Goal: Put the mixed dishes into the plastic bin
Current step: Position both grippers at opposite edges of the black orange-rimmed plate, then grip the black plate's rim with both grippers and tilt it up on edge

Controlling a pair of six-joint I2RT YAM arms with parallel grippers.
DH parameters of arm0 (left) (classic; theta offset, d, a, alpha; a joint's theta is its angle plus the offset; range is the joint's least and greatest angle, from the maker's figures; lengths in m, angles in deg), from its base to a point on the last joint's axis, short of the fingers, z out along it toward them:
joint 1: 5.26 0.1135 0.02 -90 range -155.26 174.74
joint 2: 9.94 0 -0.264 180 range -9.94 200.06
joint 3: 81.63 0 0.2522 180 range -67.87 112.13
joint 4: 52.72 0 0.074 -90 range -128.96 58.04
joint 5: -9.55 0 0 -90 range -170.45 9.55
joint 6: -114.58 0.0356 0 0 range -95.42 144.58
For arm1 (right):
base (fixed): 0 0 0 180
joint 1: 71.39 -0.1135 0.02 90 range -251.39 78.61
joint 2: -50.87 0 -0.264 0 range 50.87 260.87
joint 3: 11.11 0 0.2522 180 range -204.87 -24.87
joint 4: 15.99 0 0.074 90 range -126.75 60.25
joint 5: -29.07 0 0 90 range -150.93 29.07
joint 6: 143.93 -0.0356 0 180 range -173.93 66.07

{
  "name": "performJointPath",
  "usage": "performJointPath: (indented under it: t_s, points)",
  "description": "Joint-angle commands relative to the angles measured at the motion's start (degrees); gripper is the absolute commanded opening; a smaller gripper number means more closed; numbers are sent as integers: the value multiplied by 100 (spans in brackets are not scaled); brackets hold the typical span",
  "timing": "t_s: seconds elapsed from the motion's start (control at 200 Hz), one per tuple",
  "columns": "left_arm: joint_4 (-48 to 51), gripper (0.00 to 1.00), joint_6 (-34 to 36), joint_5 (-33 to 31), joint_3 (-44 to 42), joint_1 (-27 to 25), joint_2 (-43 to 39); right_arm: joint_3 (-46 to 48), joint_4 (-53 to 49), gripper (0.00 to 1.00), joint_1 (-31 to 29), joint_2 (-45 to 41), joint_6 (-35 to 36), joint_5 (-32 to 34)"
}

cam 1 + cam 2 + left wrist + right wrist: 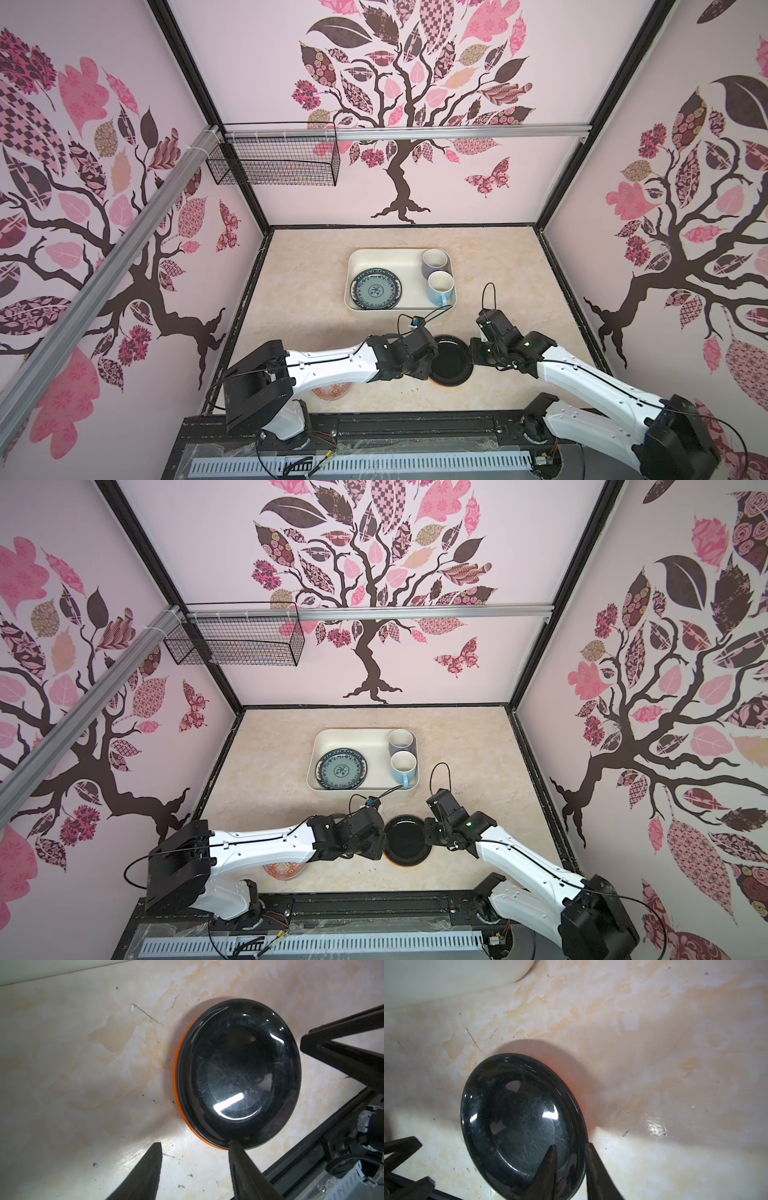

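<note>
- The orange/black plate (451,361) has a glossy black, finely scratched top and a thin orange edge showing beneath. It is near the front of the table (307,332), between the two arms.
- The right pincer (572,1146) straddles the plate's rim, one finger over the black well and one outside. An orange-tinted shadow lies under that side.
- The left pincer (194,1145) is spread, with one fingertip touching the plate's edge and only table between the fingers.
- The plastic bin (395,259) sits farther back and holds the teal patterned plate (376,289), the lavender mug (435,262) and the light-blue mug (440,286).
- The orange-patterned bowl (332,392) peeks out from under the left arm.
- The table is cream marble-look with small dark scuffs.
- The pale pink walls carry tree decals, and a black wire basket (274,160) hangs from a rail.
</note>
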Motion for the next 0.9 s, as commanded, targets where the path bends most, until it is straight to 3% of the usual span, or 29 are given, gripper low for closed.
performJointPath:
  t_s: [0.0, 0.25, 0.605, 0.895]
  points:
    - [-86, 53, 87, -9, 227, -17, 181, 9, 23, 27, -17, 140, -67, 170]
    - [-188, 47, 167, 72, 291, -20, 357, 27, 59, 28, -17, 271, -75, 139]
    - [-255, 18, 198, 88, 320, -9, 556, 34, 72, 27, -12, 343, -49, 59]
    - [-226, 9, 244, 81, 386, -13, 664, 43, 112, 26, -17, 420, -18, 7]
